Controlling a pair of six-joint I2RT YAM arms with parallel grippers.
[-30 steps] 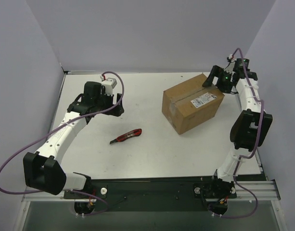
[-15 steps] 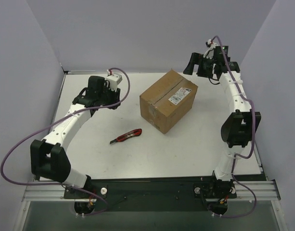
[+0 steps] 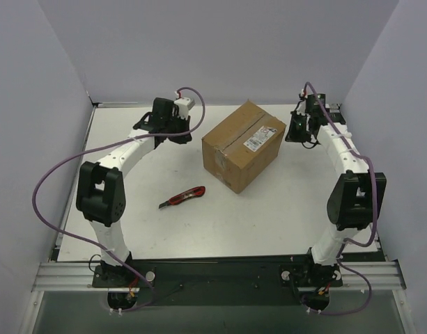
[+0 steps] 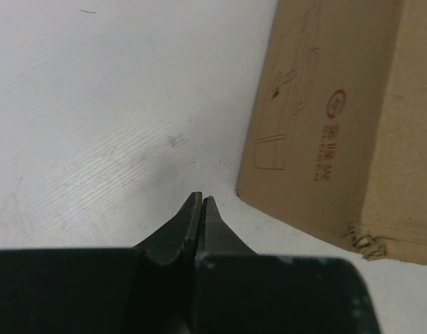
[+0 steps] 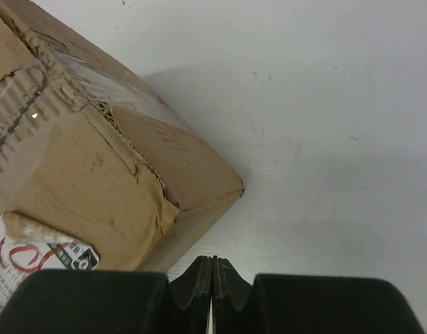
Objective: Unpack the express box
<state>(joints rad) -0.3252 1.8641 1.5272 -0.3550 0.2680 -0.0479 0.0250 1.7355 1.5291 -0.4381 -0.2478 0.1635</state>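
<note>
The express box (image 3: 242,145), brown cardboard taped shut with a white label on top, sits at the table's middle back. My left gripper (image 3: 184,129) hangs just left of the box, shut and empty; in the left wrist view its closed tips (image 4: 201,200) point at the table beside the box's printed side (image 4: 324,118). My right gripper (image 3: 294,132) is just right of the box, also shut on nothing. Its wrist view has the closed tips (image 5: 212,261) well above the table next to a taped box corner (image 5: 115,160).
A red utility knife (image 3: 182,197) lies on the table in front of the box, toward the left. Grey walls close in the table at the back and both sides.
The box slid left and toward the back of the table in the first half second. Both grippers closed. The left arm reached toward the box's left side, and the right gripper came down beside its right side.
</note>
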